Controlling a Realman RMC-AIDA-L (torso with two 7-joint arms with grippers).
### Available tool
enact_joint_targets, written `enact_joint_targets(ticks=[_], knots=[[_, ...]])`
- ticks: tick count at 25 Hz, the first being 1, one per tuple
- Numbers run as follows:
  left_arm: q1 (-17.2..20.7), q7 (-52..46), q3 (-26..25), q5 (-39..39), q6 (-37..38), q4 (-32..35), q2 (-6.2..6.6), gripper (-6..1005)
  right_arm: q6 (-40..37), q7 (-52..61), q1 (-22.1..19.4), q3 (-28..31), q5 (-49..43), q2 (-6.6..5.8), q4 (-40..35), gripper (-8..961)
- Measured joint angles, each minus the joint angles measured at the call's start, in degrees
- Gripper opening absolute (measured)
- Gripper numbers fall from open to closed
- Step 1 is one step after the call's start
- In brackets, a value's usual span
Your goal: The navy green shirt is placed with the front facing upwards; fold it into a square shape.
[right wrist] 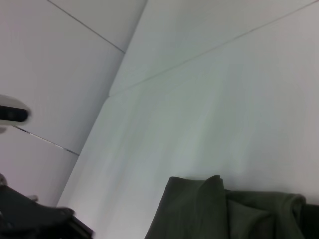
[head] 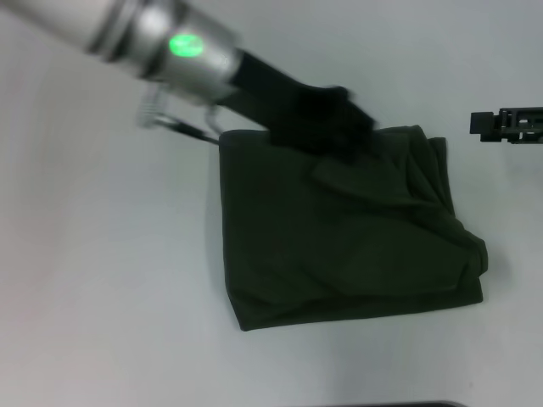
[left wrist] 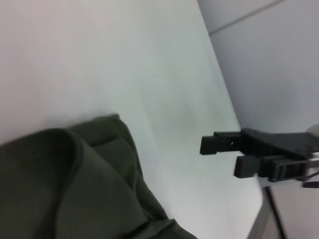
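The left gripper (head: 327, 119) is motion-blurred over the far edge of the navy green shirt (head: 348, 246), so its finger state cannot be read. The right gripper (head: 501, 125) is cut off by the head view's right edge, only its dark tip showing. The shirt's chest lettering and neck tag are folded out of sight in all 3 views.

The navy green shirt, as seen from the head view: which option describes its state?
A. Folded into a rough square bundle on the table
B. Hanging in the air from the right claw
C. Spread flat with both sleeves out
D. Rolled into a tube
A: the navy green shirt lies as a compact, roughly square folded bundle on the white table, no sleeves spread out.
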Motion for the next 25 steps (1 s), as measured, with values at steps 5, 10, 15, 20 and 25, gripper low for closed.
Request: enact_joint_targets(ticks=[5,10,15,20,25], knots=[[7.8,5.28,-6.86,-0.45,6.87,-4.29,2.98,365,-0.02,1.33,0.29,-0.59,-0.28,-0.22,-0.39,674],[13.4,9.13,-16.37,-0.51,16.51,-5.37,6.0,365,-0.63,7.86,2.18,-4.74,-0.36,-1.6,-0.62,673],[17.87,9.63,-20.08,-0.48,20.36,-7.08,7.86,366,-0.83,14.71,5.92,-10.16,-3.96,-2.26,-3.9,673],[21.43,9.95,-24.31,-0.48,22.58,-8.23,8.51,366,-2.41,16.63,10.36,-11.31,-9.93,-1.85,-6.31,673],[22.15,10.63,-28.08,-0.47,23.99,-8.75,8.61,367,-2.86,17.76,13.73,-12.97,-15.15,-1.07,-6.49,673]])
